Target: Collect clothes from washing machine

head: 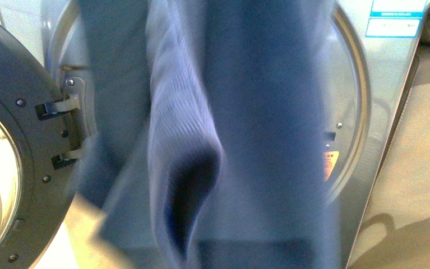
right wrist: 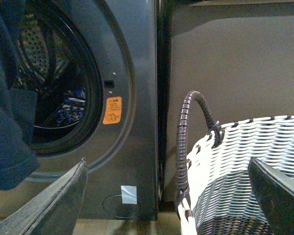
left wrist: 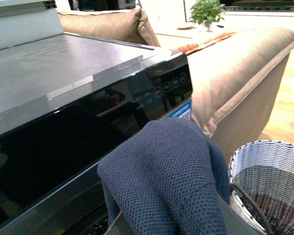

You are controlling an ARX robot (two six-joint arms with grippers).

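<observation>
The navy ribbed clothes (head: 212,129) hang blurred in front of the grey washing machine (head: 369,112) and cover most of its drum mouth in the front view. In the left wrist view the clothes (left wrist: 161,176) drape over my left gripper, which is shut on them; its fingers are hidden under the fabric, level with the machine's black control panel (left wrist: 78,142). In the right wrist view the clothes (right wrist: 7,137) hang beside the open drum (right wrist: 54,88). My right gripper (right wrist: 169,196) is open and empty, straddling the basket's handle and rim.
The porthole door (head: 10,168) stands open at the left. A woven white-and-grey basket (right wrist: 245,161) with a dark handle sits right of the machine, also in the left wrist view (left wrist: 269,176). A tan sofa (left wrist: 235,73) stands behind it. A yellow sticker (right wrist: 112,110) marks the front.
</observation>
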